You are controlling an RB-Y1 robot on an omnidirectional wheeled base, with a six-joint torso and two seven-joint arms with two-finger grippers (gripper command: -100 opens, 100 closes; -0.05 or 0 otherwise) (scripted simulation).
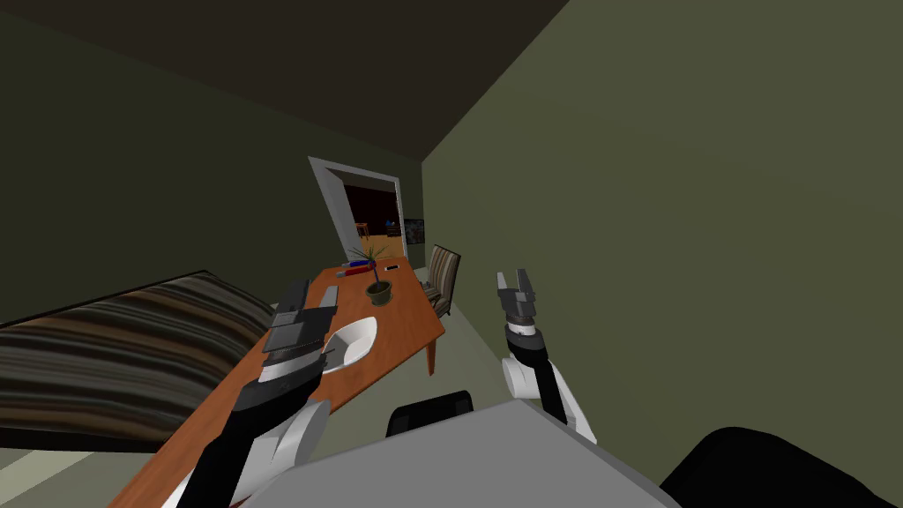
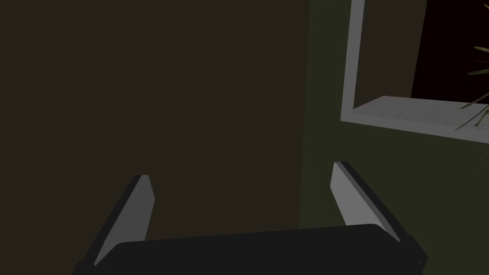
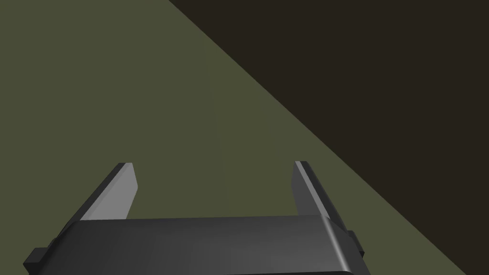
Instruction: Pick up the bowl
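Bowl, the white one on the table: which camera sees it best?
The head view: the white bowl sits on the brown table, partly behind the left end effector. The left wrist view faces a dark wall, the right wrist view a green wall.

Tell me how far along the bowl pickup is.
Done: left gripper is up beside the white bowl, which sits on the table. In hand: nothing; its fingers are open, aimed away from it. To do: aim down, grip the rim, lift. Right gripper idle, open.

Bowl's (image 1: 357, 339) far side open on table (image 1: 399, 339); potted plant (image 1: 379, 291) stands apart beyond; chair (image 1: 444, 273) off table's right edge.
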